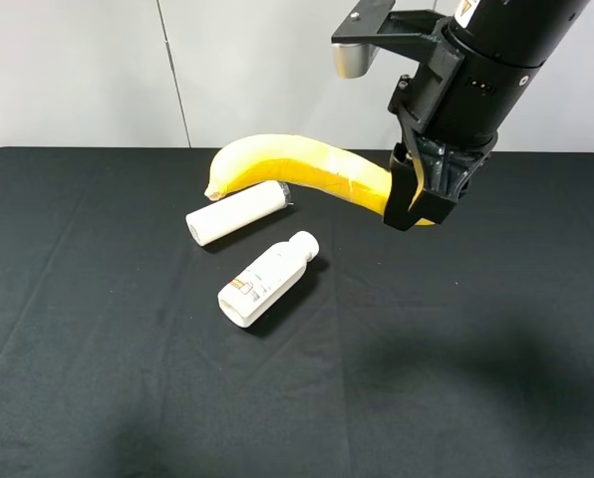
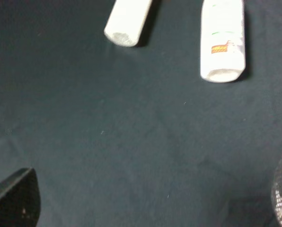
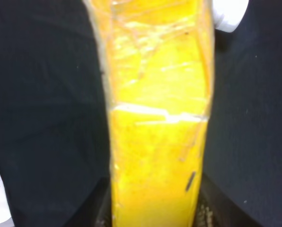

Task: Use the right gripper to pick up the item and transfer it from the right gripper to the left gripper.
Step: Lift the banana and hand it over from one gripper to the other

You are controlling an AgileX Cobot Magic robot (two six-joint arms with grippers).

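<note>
The black cloth-covered surface (image 1: 98, 398) is spread beneath everything. Above it, the black two-fingered right hand (image 1: 414, 204) is clenched on one end of the curved yellow banana (image 1: 297, 164), which appears lifted and extends out ahead of the fingers. Beyond the banana's free end, well apart from that hand, a white capped plastic bottle (image 1: 267, 279) and a plain white cylindrical tube (image 1: 239, 212) are laid side by side. The left hand (image 2: 148, 203) is released, with only bare surface between its spread fingertips and both white containers ahead of it.
</note>
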